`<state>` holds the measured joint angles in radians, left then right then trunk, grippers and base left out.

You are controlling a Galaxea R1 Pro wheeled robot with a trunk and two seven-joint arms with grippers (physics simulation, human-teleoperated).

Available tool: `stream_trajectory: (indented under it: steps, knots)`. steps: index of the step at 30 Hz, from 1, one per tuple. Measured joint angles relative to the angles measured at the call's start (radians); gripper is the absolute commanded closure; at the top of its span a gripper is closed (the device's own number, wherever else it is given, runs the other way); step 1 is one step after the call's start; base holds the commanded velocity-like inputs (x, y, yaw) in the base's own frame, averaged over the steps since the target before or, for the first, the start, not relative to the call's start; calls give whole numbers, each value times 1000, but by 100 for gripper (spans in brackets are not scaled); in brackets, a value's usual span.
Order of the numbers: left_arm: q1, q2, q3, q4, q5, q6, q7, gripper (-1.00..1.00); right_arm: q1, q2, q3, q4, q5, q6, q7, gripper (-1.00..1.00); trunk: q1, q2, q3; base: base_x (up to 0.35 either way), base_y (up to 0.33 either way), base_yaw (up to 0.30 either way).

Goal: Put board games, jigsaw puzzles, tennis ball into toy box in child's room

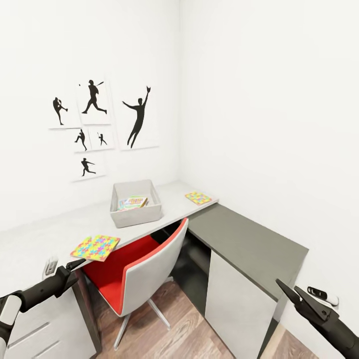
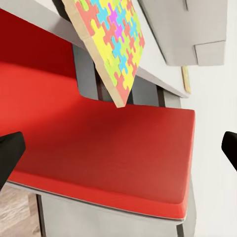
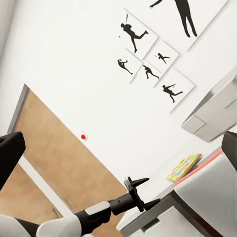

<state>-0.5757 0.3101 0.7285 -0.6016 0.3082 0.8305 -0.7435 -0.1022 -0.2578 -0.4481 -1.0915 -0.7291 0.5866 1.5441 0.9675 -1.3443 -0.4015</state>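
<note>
Near jigsaw puzzle (image 1: 95, 247) lies at the table (image 1: 45, 234) edge, just ahead of the left gripper (image 1: 75, 265), jaws spread, empty. Right gripper (image 1: 294, 294) hangs well apart, also spread

Multicolour jigsaw puzzles (image 1: 95, 247), lt grey toy box (image 1: 135, 216), red/grey chair (image 1: 134, 276)

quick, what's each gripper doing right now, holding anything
Left gripper: open, holding nothing, near the jigsaw puzzle.
Right gripper: open, holding nothing.

Left arm: reaches forward low, left gripper (image 1: 75, 265) with fingers spread.
Right arm: raised low at right, right gripper (image 1: 294, 295) fingers parted.
</note>
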Motion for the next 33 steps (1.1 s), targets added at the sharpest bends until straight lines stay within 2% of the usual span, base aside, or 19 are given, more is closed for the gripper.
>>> stream_trajectory:
  steps: [33]
  knots:
    - [0,-1,0,0,0,0,-5,-100,0,4,5,1,2,-3,-9,-100,0,0,0,43,-41,0]
